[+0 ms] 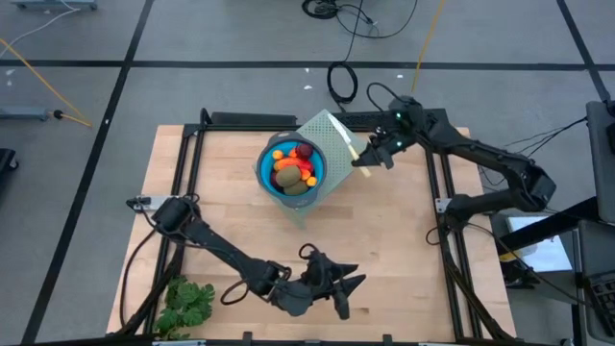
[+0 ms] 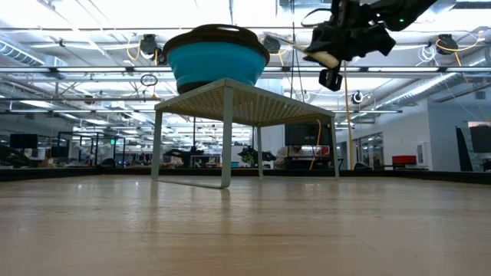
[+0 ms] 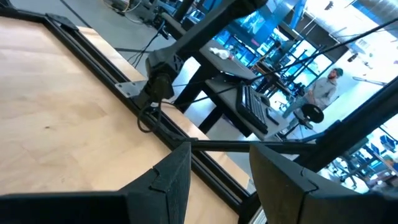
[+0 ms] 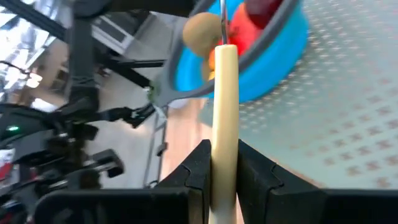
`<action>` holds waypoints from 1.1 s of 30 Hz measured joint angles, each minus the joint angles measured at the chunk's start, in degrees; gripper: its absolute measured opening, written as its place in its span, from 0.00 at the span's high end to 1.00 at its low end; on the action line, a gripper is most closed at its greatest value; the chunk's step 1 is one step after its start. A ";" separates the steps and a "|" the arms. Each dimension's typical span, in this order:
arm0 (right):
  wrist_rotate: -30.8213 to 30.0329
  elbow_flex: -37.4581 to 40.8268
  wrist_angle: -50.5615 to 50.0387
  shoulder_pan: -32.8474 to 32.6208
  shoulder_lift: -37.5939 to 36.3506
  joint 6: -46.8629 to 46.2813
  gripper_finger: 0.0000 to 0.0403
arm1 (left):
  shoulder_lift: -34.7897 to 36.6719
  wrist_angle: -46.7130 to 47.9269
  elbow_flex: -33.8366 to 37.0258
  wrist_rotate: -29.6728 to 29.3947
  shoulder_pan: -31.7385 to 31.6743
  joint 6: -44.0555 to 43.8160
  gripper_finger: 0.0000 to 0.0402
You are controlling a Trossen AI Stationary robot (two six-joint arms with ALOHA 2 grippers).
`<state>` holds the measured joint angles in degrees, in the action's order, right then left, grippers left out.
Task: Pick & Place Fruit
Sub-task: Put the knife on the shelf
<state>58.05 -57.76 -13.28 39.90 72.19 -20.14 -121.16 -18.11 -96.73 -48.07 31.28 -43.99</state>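
Several toy fruit pieces [image 1: 293,165], orange, red and brown-green, lie in a blue bowl [image 1: 269,173]. The bowl stands on a pale perforated rack [image 1: 332,136] at the table's far middle. In the low view the bowl [image 2: 215,57] sits on top of the rack [image 2: 245,103]. My right gripper [image 1: 368,159] hovers just right of the bowl, shut on the cream handle of a knife. My left gripper [image 1: 346,288] is open near the table's front edge, with nothing between its fingers [image 3: 168,180]. My right gripper pinches the knife's cream handle between its two fingers, on the stick's two sides near its lower part [image 4: 225,163]. The knife's free end [image 4: 224,56] reaches out toward the bowl's rim. It is lifted clear, at about bowl height above the rack [image 2: 322,57].
A leafy green bunch [image 1: 185,303] lies at the table's near left corner. Black frame rails run along the table's left [image 1: 183,192] and right [image 1: 444,202] sides. Bare wood spans the middle [image 1: 317,240].
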 joint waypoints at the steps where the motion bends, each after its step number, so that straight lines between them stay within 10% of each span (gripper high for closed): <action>1: -0.72 -0.93 -0.98 -0.03 0.84 0.91 0.90 | 0.09 0.03 0.00 -0.16 0.06 0.38 0.60; 10: -7.46 -9.31 -12.48 -0.37 8.22 9.53 0.90 | 3.20 4.19 0.00 -2.13 0.76 7.73 0.60; 33: -23.78 -10.92 -11.85 -3.16 12.39 8.21 0.90 | 14.34 40.49 0.00 -7.61 1.27 -5.64 0.60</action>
<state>34.27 -68.68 -25.13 36.74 84.58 -11.93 -106.82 22.38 -96.73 -55.68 32.56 -49.63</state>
